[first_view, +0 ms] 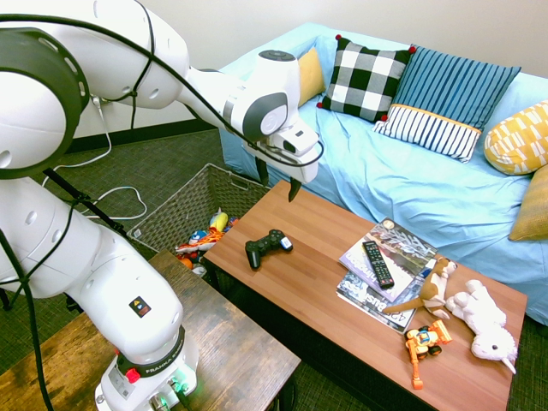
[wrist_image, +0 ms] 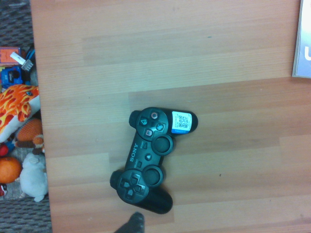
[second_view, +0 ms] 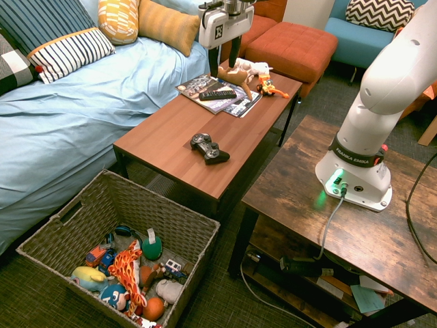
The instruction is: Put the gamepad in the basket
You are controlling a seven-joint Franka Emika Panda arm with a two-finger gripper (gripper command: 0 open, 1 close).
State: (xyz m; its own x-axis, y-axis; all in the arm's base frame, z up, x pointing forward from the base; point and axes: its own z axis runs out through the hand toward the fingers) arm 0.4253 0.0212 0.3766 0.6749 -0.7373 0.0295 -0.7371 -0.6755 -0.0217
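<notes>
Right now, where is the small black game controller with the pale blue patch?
The small black game controller lies on the reddish-brown wooden coffee table, near the end beside the woven wicker basket, apart from the magazines, below the raised gripper.

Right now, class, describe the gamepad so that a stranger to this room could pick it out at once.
Find the long reddish-brown wooden table in front of the blue sofa. Near the table's end closest to the wicker basket of toys lies the gamepad, alone on bare wood. Unlike the slim black remote on the magazines, it has two curved handles and a pale blue sticker.
</notes>
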